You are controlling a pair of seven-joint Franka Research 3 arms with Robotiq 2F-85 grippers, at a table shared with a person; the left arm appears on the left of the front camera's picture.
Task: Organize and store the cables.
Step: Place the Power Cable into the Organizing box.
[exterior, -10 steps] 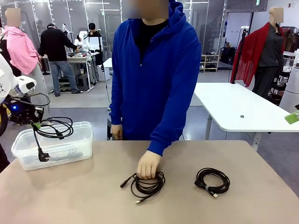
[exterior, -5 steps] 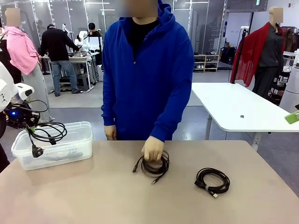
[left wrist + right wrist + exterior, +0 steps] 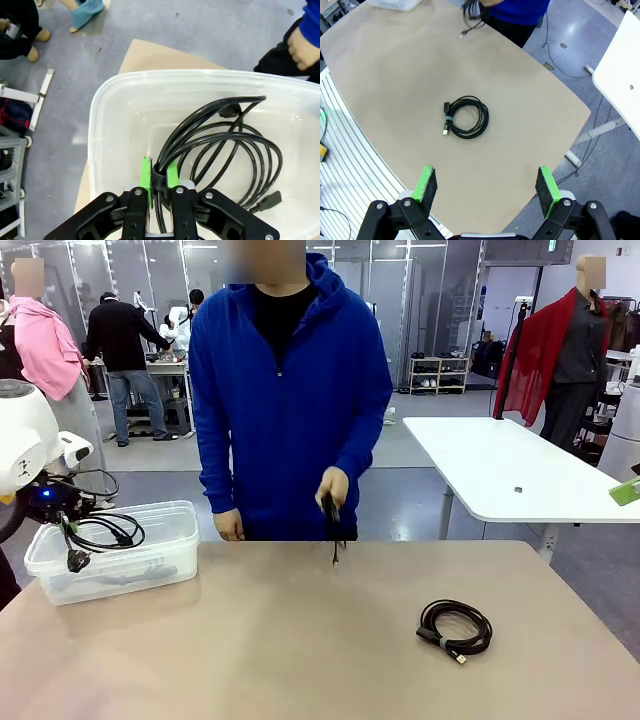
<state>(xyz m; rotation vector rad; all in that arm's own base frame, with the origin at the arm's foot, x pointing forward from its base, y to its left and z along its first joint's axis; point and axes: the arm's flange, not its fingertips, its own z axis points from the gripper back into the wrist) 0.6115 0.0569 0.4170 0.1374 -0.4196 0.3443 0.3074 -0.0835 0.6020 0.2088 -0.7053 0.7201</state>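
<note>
My L arm (image 3: 25,445): white, rounded, glossy shell, w/ a small white block on its side. Wrist part below is black, w/ a blue light (image 3: 45,492) glowing on it. Thin black wiring (image 3: 105,474) loops off the wrist. L gripper (image 3: 158,172): black, angular linkages, round silver screws at the joints, two narrow bright-green pads (image 3: 145,175). R gripper (image 3: 485,186): same black build, screws at the knuckles, green pads w/ rough, worn-looking faces.
</note>
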